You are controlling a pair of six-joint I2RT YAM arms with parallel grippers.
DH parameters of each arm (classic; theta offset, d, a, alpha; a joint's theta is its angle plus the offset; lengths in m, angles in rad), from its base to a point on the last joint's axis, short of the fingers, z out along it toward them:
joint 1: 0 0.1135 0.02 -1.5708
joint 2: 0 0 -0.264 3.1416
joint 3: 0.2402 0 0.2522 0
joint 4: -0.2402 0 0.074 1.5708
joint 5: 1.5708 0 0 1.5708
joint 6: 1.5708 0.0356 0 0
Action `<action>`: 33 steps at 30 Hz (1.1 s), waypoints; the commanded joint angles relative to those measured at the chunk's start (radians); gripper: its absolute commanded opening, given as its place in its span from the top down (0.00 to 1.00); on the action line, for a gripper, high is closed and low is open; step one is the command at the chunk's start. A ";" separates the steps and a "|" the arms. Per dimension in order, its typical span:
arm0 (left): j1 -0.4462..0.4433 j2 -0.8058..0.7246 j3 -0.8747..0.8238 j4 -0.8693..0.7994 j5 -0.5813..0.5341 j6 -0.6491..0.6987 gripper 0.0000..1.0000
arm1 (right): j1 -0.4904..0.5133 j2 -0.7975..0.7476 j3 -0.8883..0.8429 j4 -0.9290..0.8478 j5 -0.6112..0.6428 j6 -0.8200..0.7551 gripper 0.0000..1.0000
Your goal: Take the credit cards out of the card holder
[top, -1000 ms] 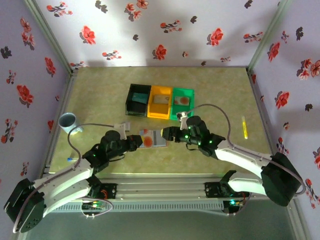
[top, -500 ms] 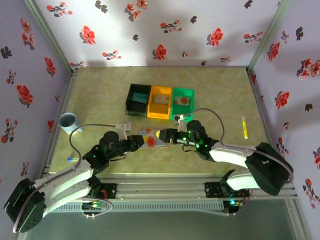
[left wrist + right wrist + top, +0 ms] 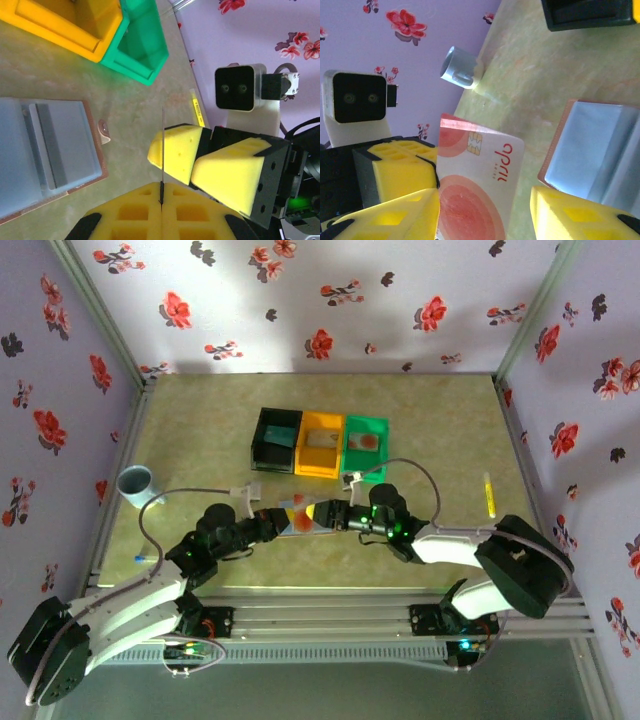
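Pale credit card (image 3: pixel 480 165) w/ orange-red spot is clamped in L gripper (image 3: pixel 161 197), face-on to R gripper (image 3: pixel 485 200), whose jaws stand apart either side.

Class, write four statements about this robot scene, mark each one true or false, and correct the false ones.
1. The left gripper has its jaws shut on the pale card with orange-red circles. True.
2. The right gripper is clamped tight on that card. False: its jaws stand open on either side of the card.
3. The brownish-pink folding card holder lies open on the table, blue-grey inside up. True.
4. The pale blue cup stands inside the orange bin. False: it sits on the table near the left wall.
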 commanded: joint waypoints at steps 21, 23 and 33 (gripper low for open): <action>-0.007 0.026 -0.027 0.089 -0.015 -0.023 1.00 | 0.017 -0.015 -0.028 0.146 -0.045 0.037 0.88; -0.007 0.034 -0.027 0.092 -0.015 -0.024 1.00 | 0.018 -0.012 -0.028 0.144 -0.049 0.037 0.92; -0.005 -0.021 0.035 -0.102 -0.011 0.060 0.84 | 0.015 -0.029 -0.020 0.071 -0.065 0.017 1.00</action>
